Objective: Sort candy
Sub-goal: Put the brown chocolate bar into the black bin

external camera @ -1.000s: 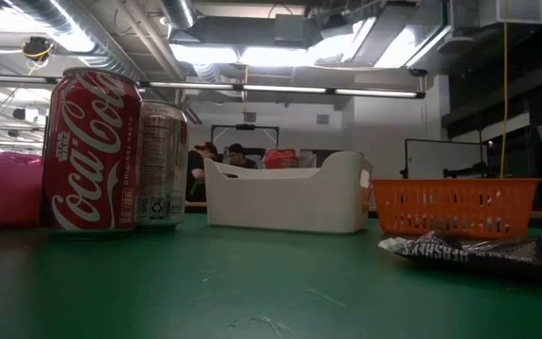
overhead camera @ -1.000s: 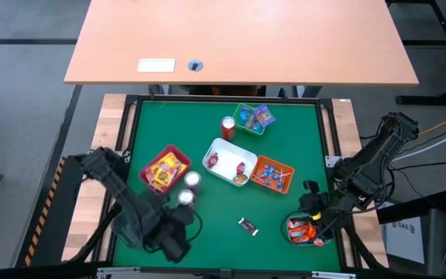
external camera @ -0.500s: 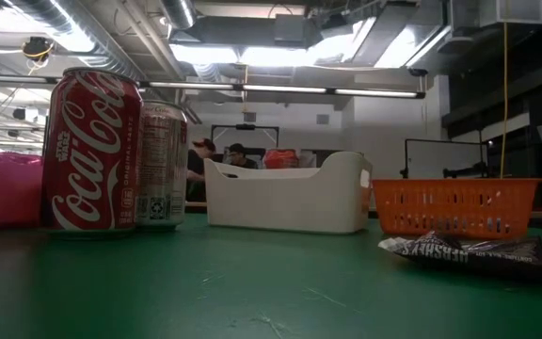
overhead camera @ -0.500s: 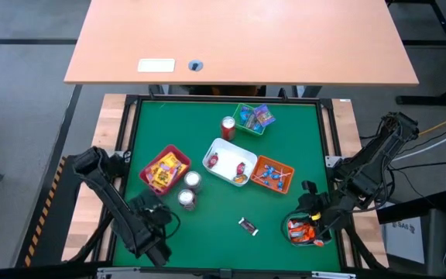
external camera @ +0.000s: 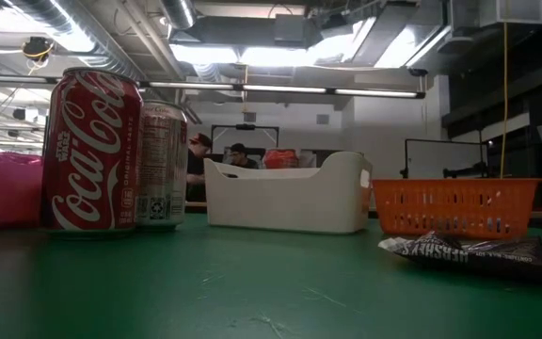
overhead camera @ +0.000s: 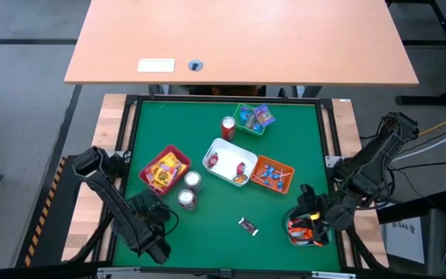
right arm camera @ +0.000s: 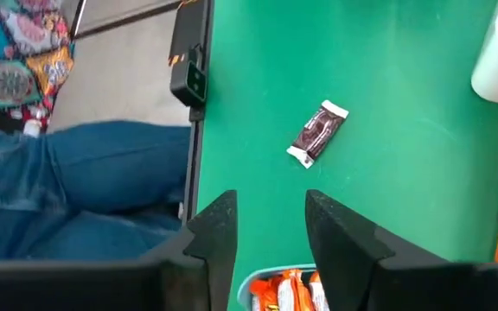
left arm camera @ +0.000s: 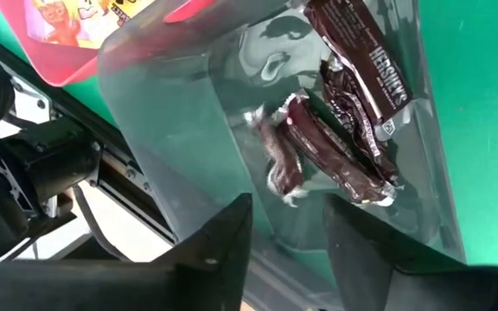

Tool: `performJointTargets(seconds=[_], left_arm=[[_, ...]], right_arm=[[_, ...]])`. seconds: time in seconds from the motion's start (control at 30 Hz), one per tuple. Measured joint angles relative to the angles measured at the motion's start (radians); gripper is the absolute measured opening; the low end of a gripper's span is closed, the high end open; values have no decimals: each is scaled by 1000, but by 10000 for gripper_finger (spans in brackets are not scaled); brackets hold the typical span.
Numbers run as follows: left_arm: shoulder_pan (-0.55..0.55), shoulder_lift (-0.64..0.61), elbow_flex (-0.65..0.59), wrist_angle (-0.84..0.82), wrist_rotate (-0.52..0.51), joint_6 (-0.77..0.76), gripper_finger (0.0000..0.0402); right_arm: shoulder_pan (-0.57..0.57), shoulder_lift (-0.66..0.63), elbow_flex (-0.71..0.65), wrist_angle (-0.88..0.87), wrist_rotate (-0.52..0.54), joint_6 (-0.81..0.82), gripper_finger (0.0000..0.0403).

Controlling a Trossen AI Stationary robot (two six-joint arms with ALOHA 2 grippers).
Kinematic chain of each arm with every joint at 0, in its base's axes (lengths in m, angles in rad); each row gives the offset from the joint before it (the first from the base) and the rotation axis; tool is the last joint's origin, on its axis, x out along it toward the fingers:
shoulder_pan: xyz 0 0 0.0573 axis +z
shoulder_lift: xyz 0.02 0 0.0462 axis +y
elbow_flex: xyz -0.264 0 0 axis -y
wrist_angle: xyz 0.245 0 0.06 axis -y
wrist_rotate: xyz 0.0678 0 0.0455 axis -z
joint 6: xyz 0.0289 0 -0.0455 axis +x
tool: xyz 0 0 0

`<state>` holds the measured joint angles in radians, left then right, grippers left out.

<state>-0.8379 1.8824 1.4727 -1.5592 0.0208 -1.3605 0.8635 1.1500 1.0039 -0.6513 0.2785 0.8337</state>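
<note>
Your left gripper (left arm camera: 288,238) sits at the near-left corner of the green table (overhead camera: 223,217), over a clear bin (left arm camera: 188,130) that holds dark chocolate bars (left arm camera: 353,78); its fingers stand apart with nothing between them. Your right gripper (right arm camera: 266,229) hovers at the near-right corner above a round container of orange candy (overhead camera: 304,230), fingers parted and empty. One dark bar (overhead camera: 248,225) lies loose on the felt between the two arms, while more candy is spread among the red tray (overhead camera: 165,169), white tray (overhead camera: 229,161), orange tray (overhead camera: 272,174) and green tray (overhead camera: 252,118).
</note>
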Motion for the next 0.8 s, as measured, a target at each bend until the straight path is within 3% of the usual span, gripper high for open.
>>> performJointTargets(seconds=[0.23, 0.4, 0.8], left_arm=[[6, 1, 21, 0, -13, 12, 141], [-2, -12, 113, -6, -160, 118, 140], [82, -86, 395, -10, -502, 462, 140]], right_arm=[[0, 41, 0, 5, 80, 100, 204], [0, 116, 0, 16, 119, 108, 246], [-2, 348, 0, 296, 114, 105, 245]])
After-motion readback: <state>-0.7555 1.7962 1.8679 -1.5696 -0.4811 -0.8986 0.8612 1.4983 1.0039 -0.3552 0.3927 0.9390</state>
